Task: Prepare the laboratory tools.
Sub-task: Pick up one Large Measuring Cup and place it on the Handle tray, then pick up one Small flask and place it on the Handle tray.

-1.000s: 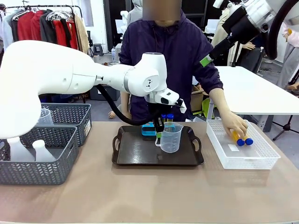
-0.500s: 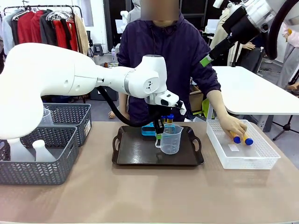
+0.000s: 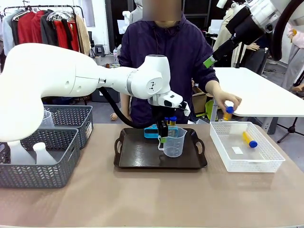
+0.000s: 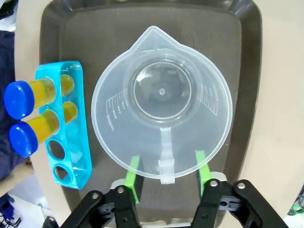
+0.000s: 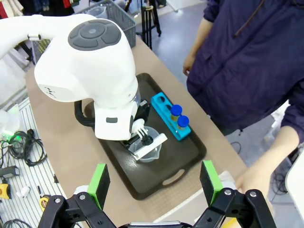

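- Left gripper (image 4: 167, 164) of mine is spread, one green pad on each side of the jug's handle, with a gap between each pad and the handle; it pinches nothing
- the jug (image 4: 161, 95) stands upright and empty near the middle of the tray (image 4: 247, 57), spout pointing away from my fingers
- bare tray floor shows beyond the spout and along the side away from the rack, up to the raised rim
- the rack (image 4: 76, 156) lies along one tray edge, just beside the jug's wide rim; I cannot tell whether they touch
- two tubes (image 4: 45, 90) stand in the rack's holes farthest from my gripper; the two nearer holes are open
- my right gripper (image 5: 154, 183) hangs high above the table (image 3: 142, 199), pads wide apart with nothing between them, well clear of the tray
- across the table a person's hand (image 3: 223, 99) holds a third tube (image 3: 228, 113) above the far rim of the white basket (image 3: 266, 164); a fourth tube (image 3: 249, 139) lies on that basket's floor
- a strip of bare table runs between the tray's right handle and the white basket
- two flasks (image 3: 19, 152) stand in the nearer of the grey baskets (image 3: 47, 175) on my left, well apart from the tray, with open table between
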You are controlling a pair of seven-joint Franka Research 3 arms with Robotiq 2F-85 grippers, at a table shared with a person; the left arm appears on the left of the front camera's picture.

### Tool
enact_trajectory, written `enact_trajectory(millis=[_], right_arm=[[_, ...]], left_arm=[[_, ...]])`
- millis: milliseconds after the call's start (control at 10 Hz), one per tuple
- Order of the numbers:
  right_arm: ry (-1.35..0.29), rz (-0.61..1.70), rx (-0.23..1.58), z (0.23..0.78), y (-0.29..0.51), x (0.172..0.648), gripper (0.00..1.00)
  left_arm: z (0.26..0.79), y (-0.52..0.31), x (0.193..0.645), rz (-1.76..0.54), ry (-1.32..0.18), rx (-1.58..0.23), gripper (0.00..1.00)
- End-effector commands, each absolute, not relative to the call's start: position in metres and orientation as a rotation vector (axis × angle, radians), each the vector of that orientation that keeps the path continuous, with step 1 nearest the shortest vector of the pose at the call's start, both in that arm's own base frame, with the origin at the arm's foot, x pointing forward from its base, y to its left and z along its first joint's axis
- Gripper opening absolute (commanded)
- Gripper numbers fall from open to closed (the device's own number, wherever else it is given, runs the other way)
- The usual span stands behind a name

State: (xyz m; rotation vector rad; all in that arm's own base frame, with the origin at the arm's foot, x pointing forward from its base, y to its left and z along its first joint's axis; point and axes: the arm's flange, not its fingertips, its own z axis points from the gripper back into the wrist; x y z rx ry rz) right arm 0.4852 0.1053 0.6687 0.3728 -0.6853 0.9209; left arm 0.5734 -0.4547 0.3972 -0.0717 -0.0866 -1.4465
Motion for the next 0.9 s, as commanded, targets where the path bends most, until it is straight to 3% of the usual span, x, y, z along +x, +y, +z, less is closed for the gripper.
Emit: enact_trajectory(millis=[0, 800], right_arm=[[-0.688, 0.923, 0.377, 0.67, 0.105, 0.485, 1.0], [-0.688, 0.923, 0.377, 0.67, 0.105, 0.485, 1.0]], left_arm=[[0.415, -0.451, 0.569, -1.451, -0.086, -0.088, 1.0], [0.498, -0.393, 0.517, -1.422, -0.159, -0.14, 1.0]])
